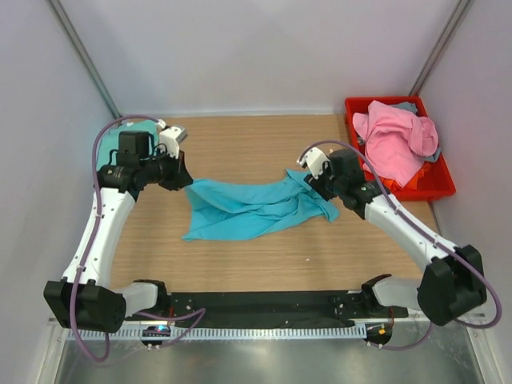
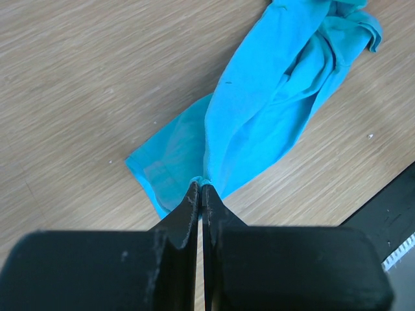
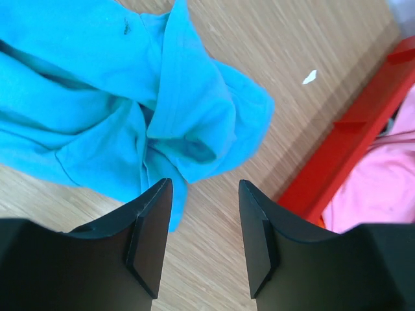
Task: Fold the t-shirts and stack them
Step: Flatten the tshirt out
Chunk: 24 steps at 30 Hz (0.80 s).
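Turquoise t-shirt [image 1: 248, 210] — left edge pinched in left hand [image 2: 200, 189], right hand [image 3: 205, 189] spread beside right edge

A wood-grain table [image 1: 240, 144] is enclosed behind and at both sides by plain white walls [image 1: 256, 48], evenly lit.

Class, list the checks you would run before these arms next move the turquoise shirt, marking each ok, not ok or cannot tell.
1. Left pincer shut on the crumpled turquoise-blue cloth t-shirt's edge: ok.
2. Right pincer open at the shirt's other end: ok.
3. Right pincer gripping cloth: not ok.
4. Shirt lying flat: not ok, bunched.
5. Pink cloth t-shirt inside red plastic bin: ok.
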{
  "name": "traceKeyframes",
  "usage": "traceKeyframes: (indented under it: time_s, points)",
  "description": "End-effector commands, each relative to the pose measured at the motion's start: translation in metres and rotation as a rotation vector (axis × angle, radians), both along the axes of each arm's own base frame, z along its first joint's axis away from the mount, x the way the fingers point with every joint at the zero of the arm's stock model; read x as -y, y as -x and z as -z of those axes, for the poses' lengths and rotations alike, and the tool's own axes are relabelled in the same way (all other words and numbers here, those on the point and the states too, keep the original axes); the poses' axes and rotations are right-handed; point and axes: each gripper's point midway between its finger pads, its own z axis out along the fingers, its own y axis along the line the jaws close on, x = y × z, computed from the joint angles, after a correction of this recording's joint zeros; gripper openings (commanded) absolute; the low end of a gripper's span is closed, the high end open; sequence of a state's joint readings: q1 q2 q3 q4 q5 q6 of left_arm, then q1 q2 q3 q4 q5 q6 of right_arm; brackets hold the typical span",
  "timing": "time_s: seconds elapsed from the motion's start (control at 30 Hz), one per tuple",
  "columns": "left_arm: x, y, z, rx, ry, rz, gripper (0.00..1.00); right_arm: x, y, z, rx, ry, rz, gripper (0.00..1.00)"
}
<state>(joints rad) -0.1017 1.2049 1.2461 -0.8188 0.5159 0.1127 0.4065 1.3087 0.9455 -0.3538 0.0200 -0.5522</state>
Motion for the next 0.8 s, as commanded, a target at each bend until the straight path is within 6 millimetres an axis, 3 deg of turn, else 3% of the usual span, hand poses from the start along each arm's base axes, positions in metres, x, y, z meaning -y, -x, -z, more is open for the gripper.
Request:
traceKeyframes:
  time_s: [0.0,0.03,0.23,0.47,0.77]
  points:
    - [-0.006,-0.009,-0.011,0.06,0.006,-0.018,0.0,0.005,0.003,-0.014,0.145,0.043,-0.083,0.51]
    - [-0.006,-0.009,-0.011,0.056,0.009,-0.017,0.0,0.0,0.01,-0.022,0.164,0.016,-0.119,0.51]
    - [-0.01,-0.011,-0.011,0.062,0.008,-0.036,0.0,-0.007,0.025,0.0,0.146,0.068,-0.273,0.52]
    - [-0.018,-0.011,-0.007,0.064,0.019,-0.062,0.0,-0.031,0.011,0.011,0.196,0.07,-0.418,0.52]
    - [-0.021,-0.01,-0.008,0.069,0.033,-0.071,0.0,-0.034,-0.009,0.01,0.247,0.14,-0.453,0.5]
